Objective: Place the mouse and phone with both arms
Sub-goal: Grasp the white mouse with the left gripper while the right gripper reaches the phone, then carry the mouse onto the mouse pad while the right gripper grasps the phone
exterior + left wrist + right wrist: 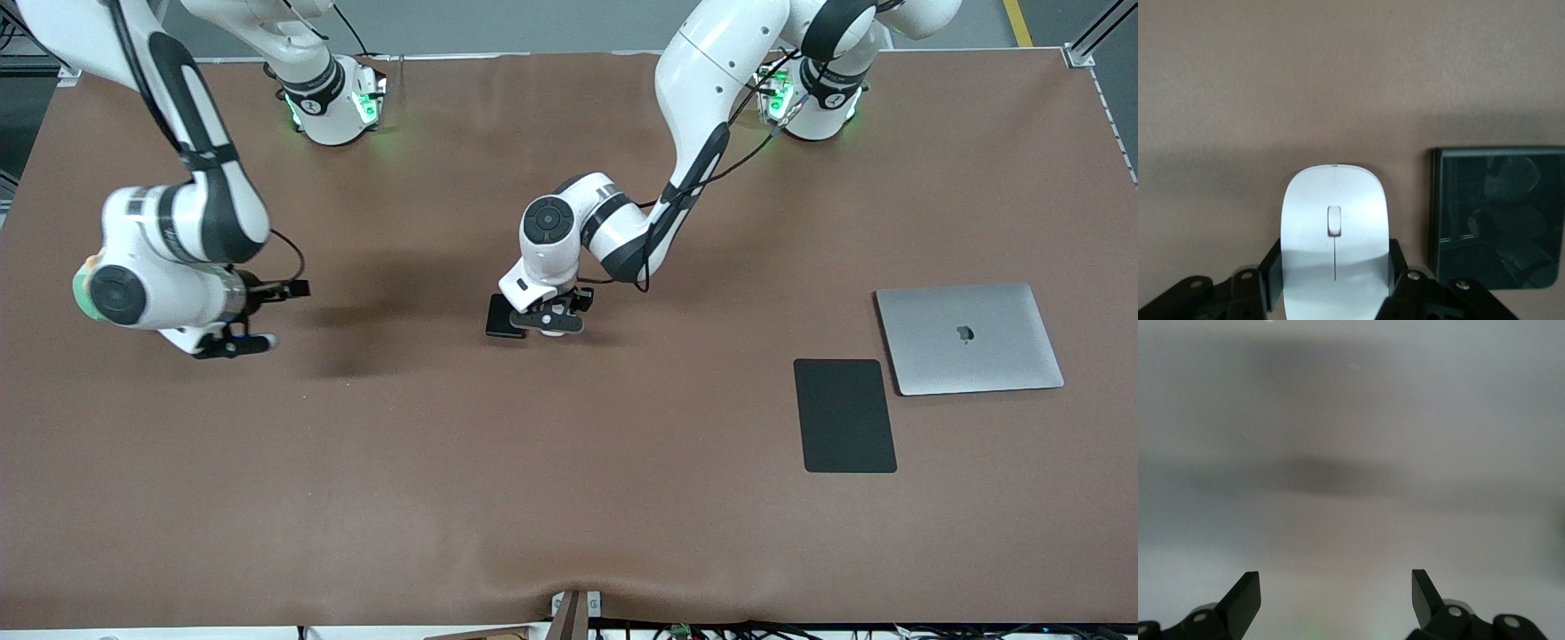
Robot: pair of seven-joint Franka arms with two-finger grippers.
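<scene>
Left wrist view shows the mouse [1335, 233] flat on the brown table [1338, 80], the left gripper [1335, 283] astride it, a finger pressed to each flank, so it looks clamped for lifting. Just beside the mouse lies the phone [1498, 217], apart from it; both sit mid-worktop, well away from every edge. The right gripper [1336, 593] hangs spread and empty near the edge at the right arm's end, moving. A mouse pad [844, 415] and closed laptop [969, 339] lie toward the left arm's end, probably the destinations. No containers are present.
</scene>
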